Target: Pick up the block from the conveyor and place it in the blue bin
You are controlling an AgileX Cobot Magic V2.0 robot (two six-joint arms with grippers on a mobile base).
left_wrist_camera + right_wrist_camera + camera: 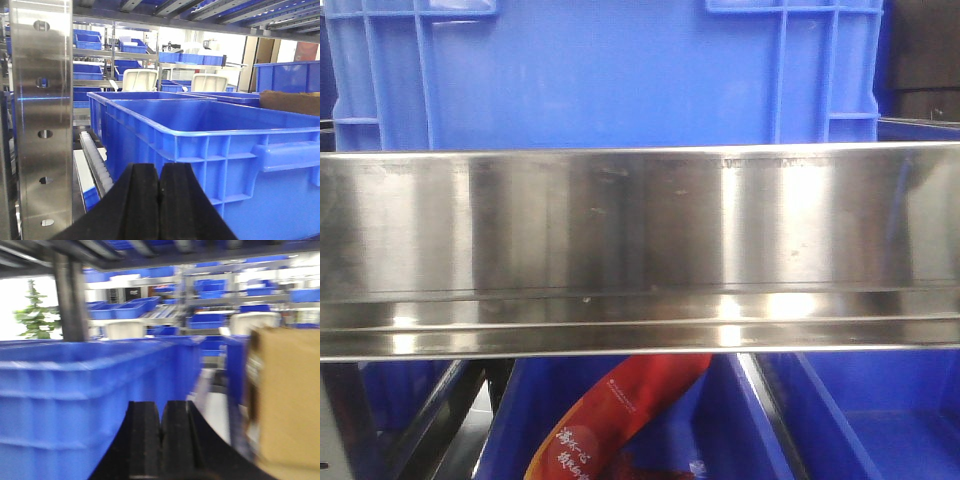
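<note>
Three camera views from a two-armed robot standing among warehouse shelving. No conveyor and no block appear in any view, so the block cannot be located; judging from that, the grab has not begun.

The front view is filled by a wide stainless steel shelf rail (640,250) running straight across. A blue bin (610,70) stands behind it at 12 o'clock, and a red printed packet (620,420) lies in a lower blue bin at 6 o'clock.

The left wrist view shows the left tool (160,200) at 6 o'clock, its black pads pressed together with nothing between them. Just beyond it sits a large blue bin (210,145), seemingly empty, likely the drop target. A perforated steel upright (42,120) stands at 9 o'clock.

The right wrist view is blurred. The right tool (161,440), also pressed together and empty, points between a blue bin wall (75,400) at 9 o'clock and a cardboard box (290,395) at 3 o'clock.
</note>
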